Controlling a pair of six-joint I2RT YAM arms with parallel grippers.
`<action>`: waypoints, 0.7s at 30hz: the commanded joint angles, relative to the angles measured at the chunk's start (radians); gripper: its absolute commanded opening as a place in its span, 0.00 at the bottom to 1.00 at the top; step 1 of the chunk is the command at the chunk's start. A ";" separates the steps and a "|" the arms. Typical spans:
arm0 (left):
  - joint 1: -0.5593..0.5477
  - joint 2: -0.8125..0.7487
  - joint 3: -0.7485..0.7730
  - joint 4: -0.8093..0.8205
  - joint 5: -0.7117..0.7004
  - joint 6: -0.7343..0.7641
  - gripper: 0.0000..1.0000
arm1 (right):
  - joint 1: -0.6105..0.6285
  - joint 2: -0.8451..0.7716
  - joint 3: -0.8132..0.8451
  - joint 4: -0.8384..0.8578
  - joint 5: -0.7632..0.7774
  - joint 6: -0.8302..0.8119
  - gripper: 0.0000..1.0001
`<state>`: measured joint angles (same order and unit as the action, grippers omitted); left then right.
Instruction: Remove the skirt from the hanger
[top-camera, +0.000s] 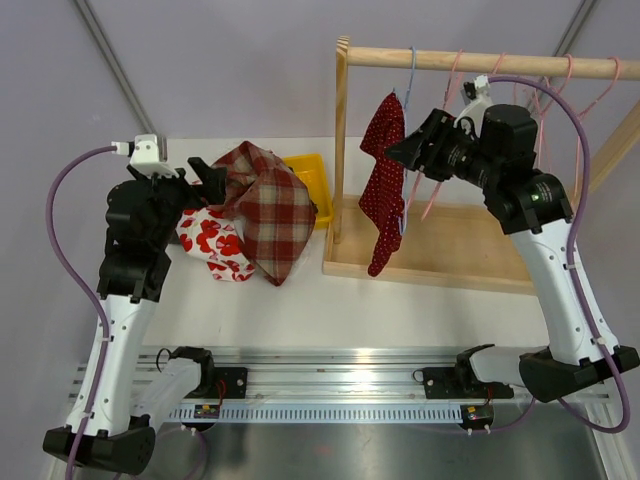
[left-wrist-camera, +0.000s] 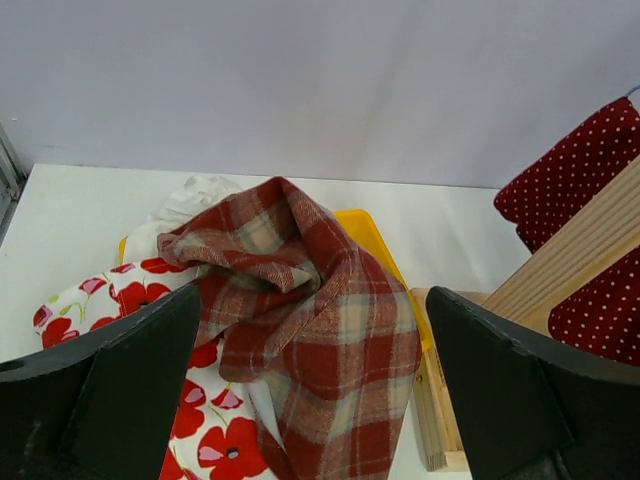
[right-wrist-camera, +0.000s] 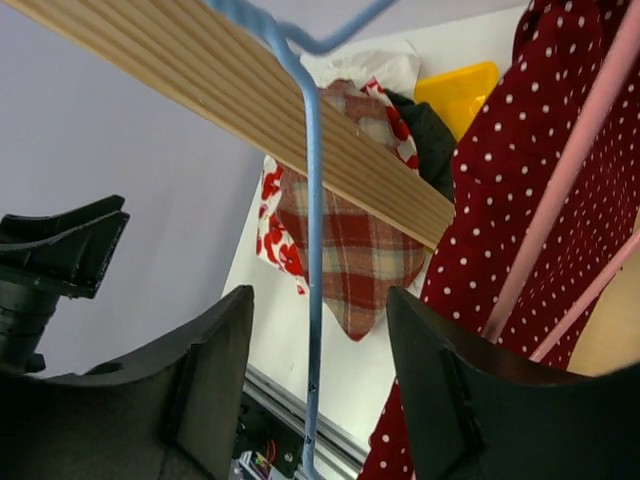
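Right gripper (right-wrist-camera: 318, 310) jaws parted astride thin blue wire hanger (right-wrist-camera: 313, 180), clear only wrist-side; red white-dotted skirt (right-wrist-camera: 540, 100) beside hanger; left gripper (left-wrist-camera: 310, 330) jaws parted.

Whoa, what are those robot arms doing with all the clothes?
The job is getting a skirt off its hanger. The right gripper is up at the wooden rack, its open jaws on either side of the blue hanger that carries the red polka-dot skirt, which is not off yet. The left gripper hangs open and empty by a plaid cloth heaped with a flowery cloth at the yellow tray.
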<state>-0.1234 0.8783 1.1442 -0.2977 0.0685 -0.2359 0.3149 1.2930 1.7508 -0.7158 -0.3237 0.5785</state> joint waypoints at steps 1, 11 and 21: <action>-0.005 -0.036 -0.020 0.031 0.016 -0.006 0.99 | 0.061 -0.011 -0.040 0.078 0.054 -0.006 0.61; -0.106 -0.045 0.012 0.011 0.014 0.040 0.99 | 0.099 0.025 0.134 0.010 0.094 -0.046 0.00; -0.435 0.036 0.032 0.150 0.120 0.067 0.99 | 0.099 0.048 0.457 -0.186 0.055 -0.043 0.00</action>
<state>-0.5060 0.8928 1.1706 -0.2600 0.0898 -0.1658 0.4080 1.3911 2.1635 -0.9546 -0.2562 0.5552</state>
